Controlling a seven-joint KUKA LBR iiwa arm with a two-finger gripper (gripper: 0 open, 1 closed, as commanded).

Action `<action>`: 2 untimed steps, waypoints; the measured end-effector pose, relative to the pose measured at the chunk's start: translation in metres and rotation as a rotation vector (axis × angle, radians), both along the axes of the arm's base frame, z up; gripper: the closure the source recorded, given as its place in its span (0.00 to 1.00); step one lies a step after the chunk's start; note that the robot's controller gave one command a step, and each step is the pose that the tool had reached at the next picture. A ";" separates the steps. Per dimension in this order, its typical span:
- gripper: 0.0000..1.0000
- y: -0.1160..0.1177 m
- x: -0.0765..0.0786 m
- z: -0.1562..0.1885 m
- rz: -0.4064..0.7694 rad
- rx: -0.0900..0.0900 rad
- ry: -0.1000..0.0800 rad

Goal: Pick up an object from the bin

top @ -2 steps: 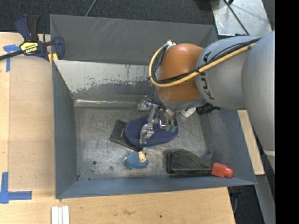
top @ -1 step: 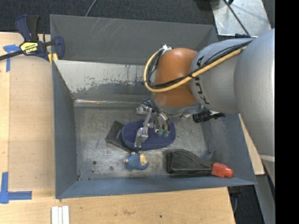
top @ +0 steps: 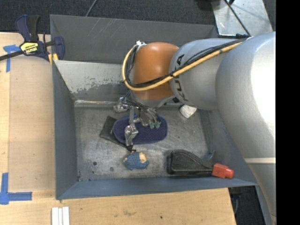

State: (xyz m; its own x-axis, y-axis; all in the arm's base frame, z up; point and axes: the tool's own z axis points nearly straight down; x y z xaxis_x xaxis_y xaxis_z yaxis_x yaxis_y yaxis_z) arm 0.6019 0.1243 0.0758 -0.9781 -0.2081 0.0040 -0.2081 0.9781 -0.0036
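Observation:
My gripper [top: 131,134] hangs low in the middle of the bin, under the arm's orange cover. It is over the left part of a dark blue oval pad [top: 152,131] that lies flat on the floor. A black flat square piece [top: 108,128] sticks out from under the pad's left side. Just in front of the gripper lies a small blue and tan lump [top: 136,161]. I cannot tell whether the gripper touches the pad.
A black tool with an orange-red end [top: 197,166] lies along the front right of the bin. A small white thing [top: 188,110] sits at the back right, close to the arm. The arm covers the right and back of the bin.

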 end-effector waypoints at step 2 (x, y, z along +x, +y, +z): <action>1.00 0.000 0.002 0.006 -0.001 0.005 -0.004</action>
